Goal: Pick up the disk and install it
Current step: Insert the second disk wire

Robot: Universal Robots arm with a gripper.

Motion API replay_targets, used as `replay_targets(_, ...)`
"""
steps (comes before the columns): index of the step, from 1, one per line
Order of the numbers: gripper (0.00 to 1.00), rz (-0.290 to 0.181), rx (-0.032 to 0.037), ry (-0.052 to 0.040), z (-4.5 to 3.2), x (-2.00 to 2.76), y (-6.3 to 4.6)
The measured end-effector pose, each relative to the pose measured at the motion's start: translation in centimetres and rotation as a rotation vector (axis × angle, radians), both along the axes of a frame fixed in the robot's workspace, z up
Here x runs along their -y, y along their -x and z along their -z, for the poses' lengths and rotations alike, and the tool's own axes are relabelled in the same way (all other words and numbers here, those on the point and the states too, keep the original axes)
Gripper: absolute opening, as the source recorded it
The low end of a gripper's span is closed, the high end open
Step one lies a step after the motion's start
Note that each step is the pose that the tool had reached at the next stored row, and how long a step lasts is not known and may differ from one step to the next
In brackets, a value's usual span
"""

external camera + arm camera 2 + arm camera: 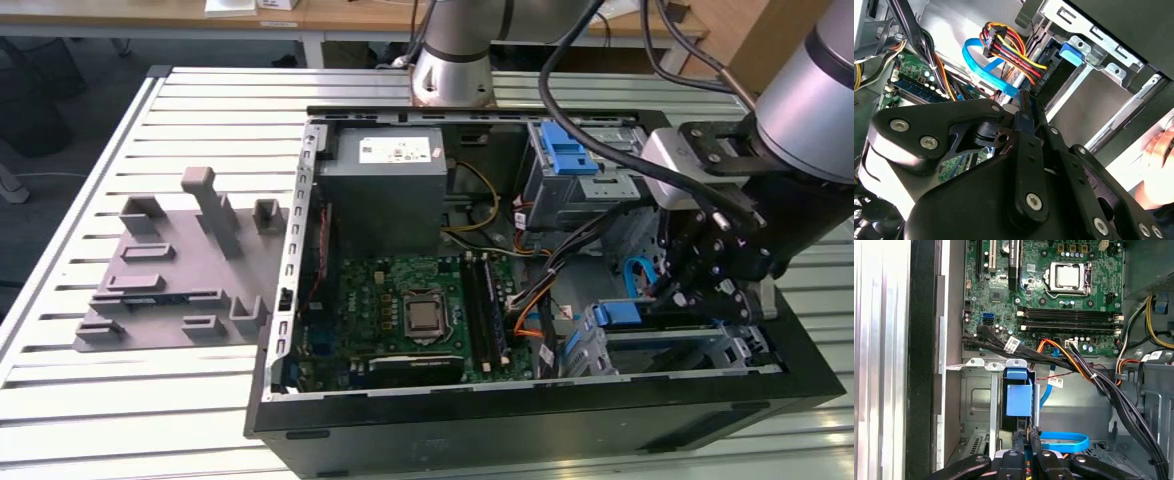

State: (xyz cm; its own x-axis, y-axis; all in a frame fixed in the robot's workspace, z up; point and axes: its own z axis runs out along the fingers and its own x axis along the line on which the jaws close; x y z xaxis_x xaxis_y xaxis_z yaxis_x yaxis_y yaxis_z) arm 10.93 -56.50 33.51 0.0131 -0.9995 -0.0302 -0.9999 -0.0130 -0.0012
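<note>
Way off to the side of the fingers, on the exterior view's left, the grey holder plate sits bare on the slatted table. So the disk is off it already. Going rightward you pass the open PC case and its motherboard. Then you reach the gripper, down in the drive cage at the case's corner.

My worry: the black cable bundle and the blue SATA cable both run just beside the fingers. If the disk goes in slightly crooked, I reckon it jams on the cage rail. A snag on those wires could also drag a plug off the board.

As for the disk, in the first wrist view it stands on edge inside the cage. Its blue carrier reaches straight ahead of the fingertips toward the motherboard. The fingers look pressed nearly together, pinching its near edge, with the SATA cable lying off to one side of them. From here it looks partly seated, not fully home.
</note>
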Motion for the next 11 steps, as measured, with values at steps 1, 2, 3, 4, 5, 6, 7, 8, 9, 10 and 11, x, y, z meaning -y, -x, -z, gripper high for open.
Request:
replay_targets(1,0.16,0.0,0.0,-0.0001,0.01,0.01,0.0)
replay_targets(2,0.16,0.0,0.0,0.0,0.02,0.01,-0.01)
replay_targets(3,0.16,0.0,0.0,0.0,0.02,0.01,-0.04)
replay_targets(4,0.16,0.0,0.0,-0.0003,0.02,0.02,-0.08)
replay_targets(5,0.16,0.0,0.0,-0.0005,0.02,0.02,-0.11)
replay_targets(6,0.16,0.0,0.0,-0.0007,0.02,0.01,-0.13)
replay_targets(7,0.16,0.0,0.0,-0.0008,0.02,0.01,-0.13)
replay_targets(8,0.16,0.0,0.0,-0.0009,0.03,0.02,-0.13)
replay_targets(9,0.16,0.0,0.0,-0.0009,0.03,0.02,-0.14)
replay_targets(10,0.16,0.0,0.0,-0.0009,0.04,0.02,-0.14)
replay_targets(11,0.16,0.0,0.0,-0.0009,0.06,0.03,-0.14)
